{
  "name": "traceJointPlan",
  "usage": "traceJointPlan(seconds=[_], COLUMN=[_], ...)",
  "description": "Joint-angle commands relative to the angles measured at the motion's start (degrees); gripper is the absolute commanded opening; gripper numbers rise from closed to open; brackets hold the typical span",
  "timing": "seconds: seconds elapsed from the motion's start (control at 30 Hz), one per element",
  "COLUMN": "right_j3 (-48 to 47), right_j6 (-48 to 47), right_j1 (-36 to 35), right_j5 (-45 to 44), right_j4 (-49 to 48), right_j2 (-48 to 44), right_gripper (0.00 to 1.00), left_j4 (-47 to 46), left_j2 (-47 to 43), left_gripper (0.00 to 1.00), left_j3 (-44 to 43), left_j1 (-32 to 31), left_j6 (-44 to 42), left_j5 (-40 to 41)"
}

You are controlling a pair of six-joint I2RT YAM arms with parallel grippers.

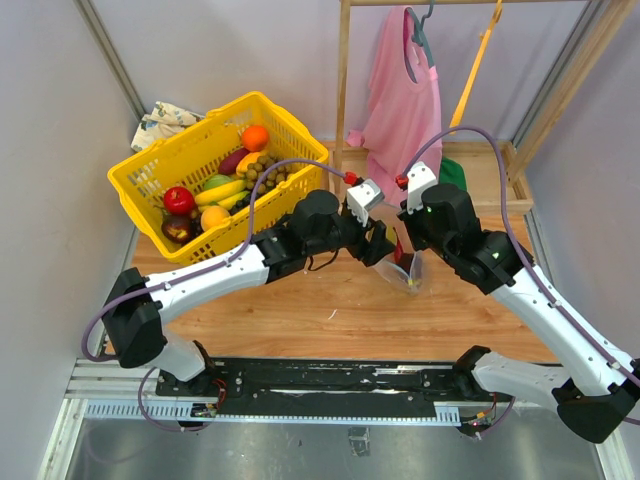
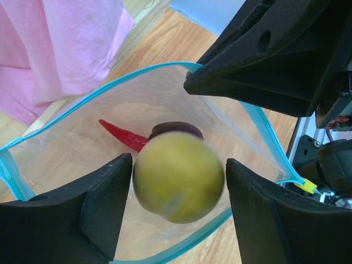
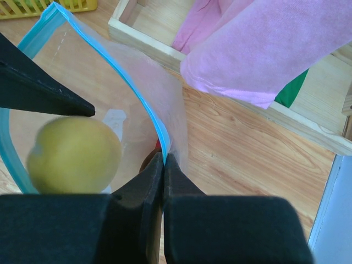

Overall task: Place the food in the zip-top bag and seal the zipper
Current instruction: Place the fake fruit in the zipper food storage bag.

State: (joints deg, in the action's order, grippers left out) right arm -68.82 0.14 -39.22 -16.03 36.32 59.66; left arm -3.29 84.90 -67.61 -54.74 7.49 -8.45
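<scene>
A: Gaping wide, the zip-top bag (image 2: 82, 143) has a red chili (image 2: 124, 135) + dark purple fruit (image 2: 176, 129) at the bottom. A yellow fruit (image 2: 179, 176), blurred, is in its mouth.
B: Grippers?
A: The left gripper (image 2: 179, 160) is spread, the fruit btwn its fingers w/ slim gaps. The right gripper (image 3: 163, 157) is pinched tight on the zipper (image 3: 137, 94) edge, over the worktop (image 1: 330, 310).
B: Around it?
A: A yellow basket (image 1: 300, 130) far left, a pink garment (image 1: 405, 100) behind.
</scene>
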Motion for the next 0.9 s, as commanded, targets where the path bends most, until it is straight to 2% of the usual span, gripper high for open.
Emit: traceJointPlan(seconds=[0.0,0.4,0.63,0.87], right_j3=[0.53,0.65,1.11,1.80], right_j6=[0.83,0.65,0.52,0.40], right_j1=[0.53,0.63,0.55,0.57], right_j5=[0.21,-0.22,-0.55,-2.66], right_j4=[-1.16,-1.16,-1.44,-1.32], right_j2=[-1.10,-1.32,-1.39,-1.18], right_gripper=[0.01,0.01,0.01,0.01], left_j4=[-0.05,1.26,6.38,13.05], left_j2=[0.05,-2.90,-6.22,-9.43], left_gripper=[0.74,0.80,0.84,0.99], left_j3=[-1.93,-2.50,-4.43,-6.75], left_j1=[-0.65,-0.63,-0.63,-0.18], left_j6=[-0.63,0.09,-0.17,-1.26], left_j5=[-0.44,1.33,8.95,19.98])
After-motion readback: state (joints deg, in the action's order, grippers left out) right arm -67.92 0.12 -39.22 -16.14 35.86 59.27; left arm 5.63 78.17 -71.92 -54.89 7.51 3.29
